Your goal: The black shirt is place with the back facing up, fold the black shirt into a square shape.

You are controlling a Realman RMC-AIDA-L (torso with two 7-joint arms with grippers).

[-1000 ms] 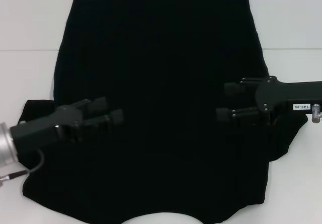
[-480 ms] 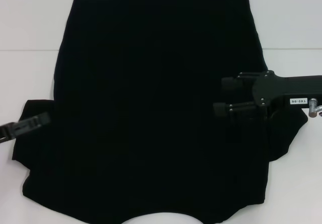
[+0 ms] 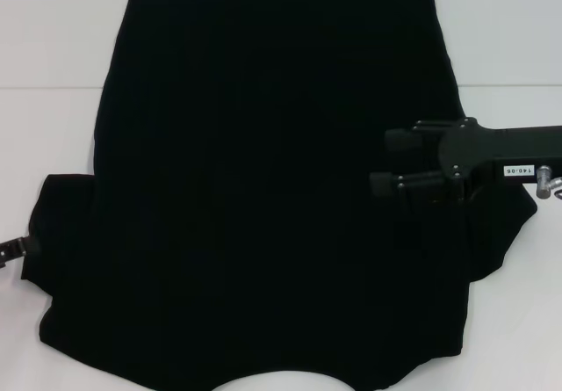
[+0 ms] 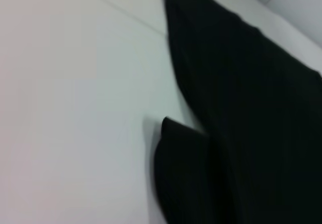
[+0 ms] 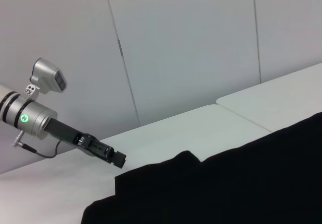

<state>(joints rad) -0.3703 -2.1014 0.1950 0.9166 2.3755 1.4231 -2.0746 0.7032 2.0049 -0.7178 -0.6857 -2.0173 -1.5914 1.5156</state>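
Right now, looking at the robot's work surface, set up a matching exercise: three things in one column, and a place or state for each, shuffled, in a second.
Column one:
1. black shirt
2. right tool
3. left tool

Column two:
A. off beside the shirt's left sleeve, over the white table
B. spread flat, covering most of the table
C. open, hovering over the shirt's right side

Pairs: 1-B, 2-C, 3-A

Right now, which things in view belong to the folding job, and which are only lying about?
Job:
- black shirt, spread flat
- right gripper, open above the shirt's right side
- left gripper, off the shirt's left sleeve

Lying about:
- only the white table
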